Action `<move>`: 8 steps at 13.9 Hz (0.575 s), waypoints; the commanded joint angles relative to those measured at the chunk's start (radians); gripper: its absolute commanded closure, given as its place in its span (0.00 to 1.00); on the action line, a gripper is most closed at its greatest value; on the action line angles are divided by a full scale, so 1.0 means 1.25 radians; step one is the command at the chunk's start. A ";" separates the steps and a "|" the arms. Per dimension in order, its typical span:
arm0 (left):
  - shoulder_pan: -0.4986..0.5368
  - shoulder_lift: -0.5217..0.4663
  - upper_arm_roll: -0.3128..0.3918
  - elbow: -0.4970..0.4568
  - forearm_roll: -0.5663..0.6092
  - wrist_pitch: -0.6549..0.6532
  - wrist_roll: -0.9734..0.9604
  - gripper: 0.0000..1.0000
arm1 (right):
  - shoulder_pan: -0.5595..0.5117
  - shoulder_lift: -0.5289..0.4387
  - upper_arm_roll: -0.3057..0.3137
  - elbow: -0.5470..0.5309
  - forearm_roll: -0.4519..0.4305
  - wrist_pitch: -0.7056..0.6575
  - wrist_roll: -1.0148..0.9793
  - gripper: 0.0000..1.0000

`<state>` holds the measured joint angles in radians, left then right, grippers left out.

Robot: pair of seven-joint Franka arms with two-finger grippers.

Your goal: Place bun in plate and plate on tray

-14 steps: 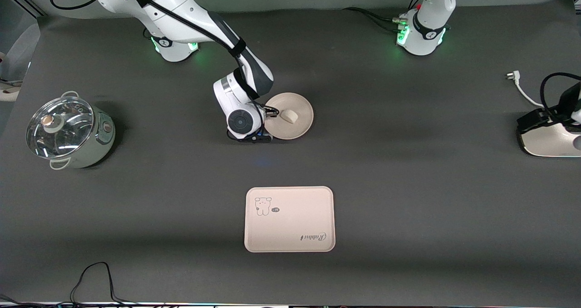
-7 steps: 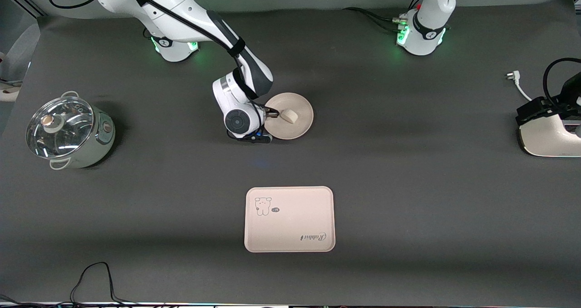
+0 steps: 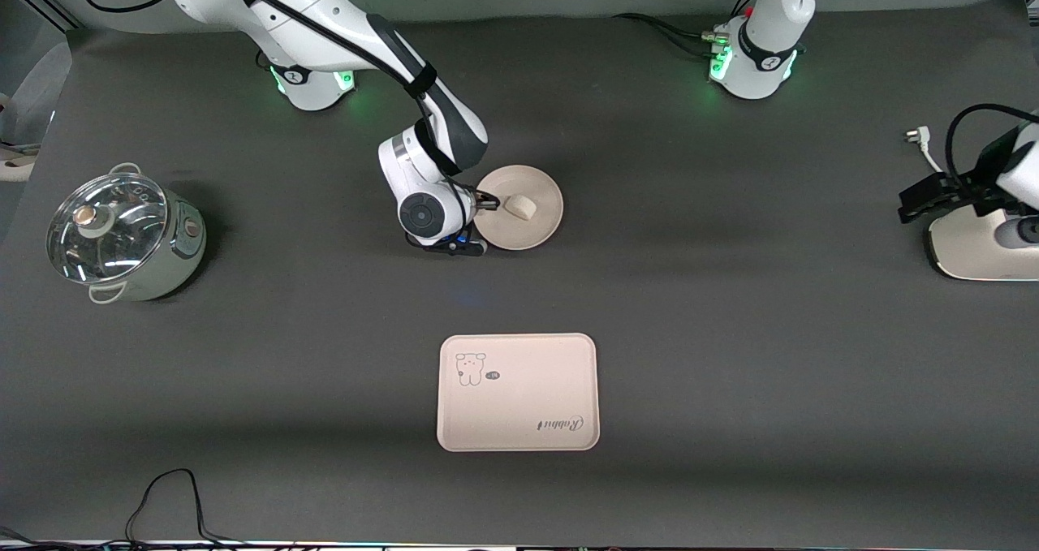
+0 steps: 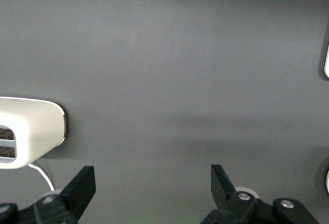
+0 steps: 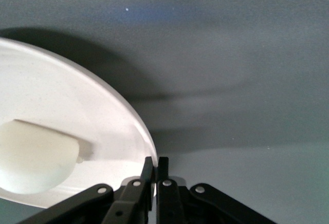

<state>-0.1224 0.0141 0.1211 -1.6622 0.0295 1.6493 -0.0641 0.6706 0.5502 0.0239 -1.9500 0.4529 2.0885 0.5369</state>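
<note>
The off-white bun (image 3: 520,206) lies in the round cream plate (image 3: 537,225) at the table's middle. My right gripper (image 3: 485,203) is shut on the plate's rim at the side toward the right arm's end. In the right wrist view its fingers (image 5: 149,168) pinch the rim of the plate (image 5: 61,106), with the bun (image 5: 36,157) inside. The cream-pink tray (image 3: 518,392) with the bear drawing lies nearer to the front camera. My left gripper (image 3: 917,200) is open and empty, over the table by a white appliance; its fingers (image 4: 82,185) stand wide apart.
A lidded pot (image 3: 122,234) stands at the right arm's end. A white appliance (image 3: 978,249) with a cord and plug (image 3: 916,135) sits at the left arm's end; it also shows in the left wrist view (image 4: 28,131). A black cable (image 3: 166,498) lies at the near edge.
My right gripper has closed on the plate's rim and the plate has shifted very slightly. My left gripper has moved over the appliance toward the table's middle.
</note>
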 commanded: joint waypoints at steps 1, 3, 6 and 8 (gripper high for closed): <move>-0.008 -0.010 0.006 -0.041 0.002 0.044 0.011 0.00 | 0.012 -0.017 -0.007 -0.021 0.012 0.011 0.017 1.00; -0.014 -0.011 0.005 -0.069 0.002 0.066 0.011 0.00 | 0.004 -0.039 -0.009 -0.019 0.012 -0.009 0.017 1.00; -0.013 -0.020 0.000 -0.073 0.002 0.059 0.011 0.00 | 0.005 -0.074 -0.026 -0.018 0.007 -0.038 0.007 1.00; -0.013 -0.010 0.000 -0.075 0.002 0.076 0.011 0.00 | 0.005 -0.096 -0.050 -0.017 0.005 -0.063 0.001 1.00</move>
<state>-0.1285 0.0150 0.1163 -1.7326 0.0295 1.7152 -0.0632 0.6701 0.4834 -0.0085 -1.9498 0.4538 2.0445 0.5369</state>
